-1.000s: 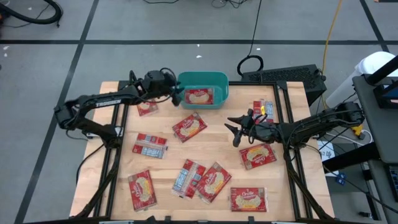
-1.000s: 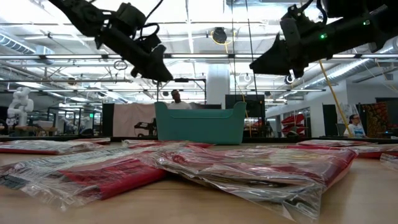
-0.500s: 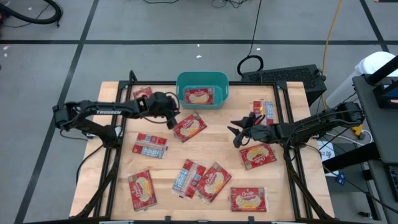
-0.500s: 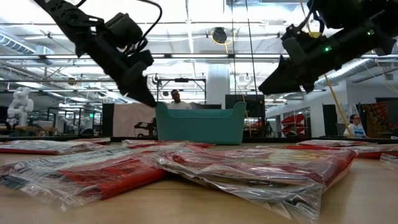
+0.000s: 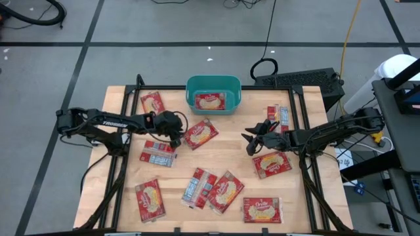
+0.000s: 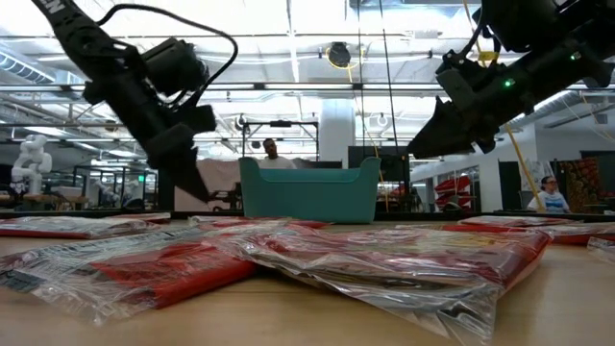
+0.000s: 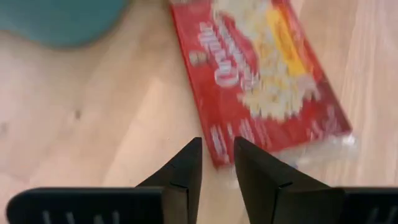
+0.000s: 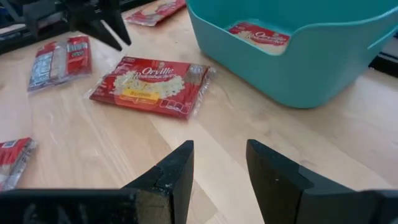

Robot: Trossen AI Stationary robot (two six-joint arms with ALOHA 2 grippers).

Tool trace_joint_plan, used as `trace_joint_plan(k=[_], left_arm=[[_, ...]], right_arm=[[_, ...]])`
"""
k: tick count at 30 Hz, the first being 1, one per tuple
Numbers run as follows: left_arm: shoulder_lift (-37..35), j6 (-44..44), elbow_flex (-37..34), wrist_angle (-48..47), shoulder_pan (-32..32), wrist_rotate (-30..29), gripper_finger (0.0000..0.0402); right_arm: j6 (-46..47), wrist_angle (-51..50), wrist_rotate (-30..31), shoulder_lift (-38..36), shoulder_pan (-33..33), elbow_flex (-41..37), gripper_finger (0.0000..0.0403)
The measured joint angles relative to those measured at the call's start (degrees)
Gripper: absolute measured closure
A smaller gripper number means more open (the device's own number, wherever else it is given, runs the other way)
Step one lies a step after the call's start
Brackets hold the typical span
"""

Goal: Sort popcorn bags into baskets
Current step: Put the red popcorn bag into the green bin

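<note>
Several red popcorn bags lie flat on the wooden table. One bag point(image 5: 210, 101) lies inside the teal basket point(image 5: 231, 84) at the far middle of the table. My left gripper point(image 5: 176, 133) hovers low, just left of a bag point(image 5: 200, 133) in front of the basket; in the left wrist view that bag point(image 7: 267, 81) lies just past my left gripper point(image 7: 217, 149), whose fingers stand a narrow gap apart. My right gripper point(image 5: 251, 141) hangs open above bare wood right of the same bag point(image 8: 149, 84), facing the basket point(image 8: 292, 56).
Other bags lie by the basket's left point(image 5: 152, 103), at the left point(image 5: 158, 153), along the near edge point(image 5: 149, 198) point(image 5: 224, 191) point(image 5: 262, 210), and under the right arm point(image 5: 271, 163) point(image 5: 278, 117). Bare wood shows between the two grippers. A person shows in the room beyond the table.
My left gripper has drawn back from the basket's left rim toward the near edge and come down, ending beside the bag in front of the basket. My right gripper has sunk a little. No bag has moved.
</note>
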Motion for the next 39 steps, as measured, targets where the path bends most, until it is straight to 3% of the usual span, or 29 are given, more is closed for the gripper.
trace_joint_plan(k=[3,11,17,22,30,35,39], left_arm=[[0.00,-2.58,-1.07,0.53,0.09,0.18,0.0269],[0.67,-7.10,-3.90,6.80,-1.59,2.39,0.0131],[4.09,-9.72,-4.38,9.61,-1.90,-0.14,0.0102],[7.73,-6.23,-4.38,13.76,-1.95,3.34,0.0169],[9.90,3.30,-4.31,19.44,-1.89,2.83,0.0379],[6.44,8.81,-4.26,23.20,-2.14,2.65,0.0387],[2.77,13.37,-3.45,24.09,-2.99,2.36,0.0396]], right_arm=[[-1.83,1.30,0.03,0.00,-0.04,0.00,0.0264],[-3.49,1.88,0.05,0.00,-1.61,0.02,0.0264],[-4.73,2.06,0.05,0.24,-2.51,0.02,0.0264],[-5.46,4.24,-0.03,0.26,-2.60,0.01,0.0264],[-8.82,19.78,-0.37,0.26,-2.60,-3.69,0.0264],[-7.54,21.09,-6.70,0.35,-2.07,-0.02,0.0264],[-8.28,14.30,-7.65,2.10,-1.02,6.34,0.0264]])
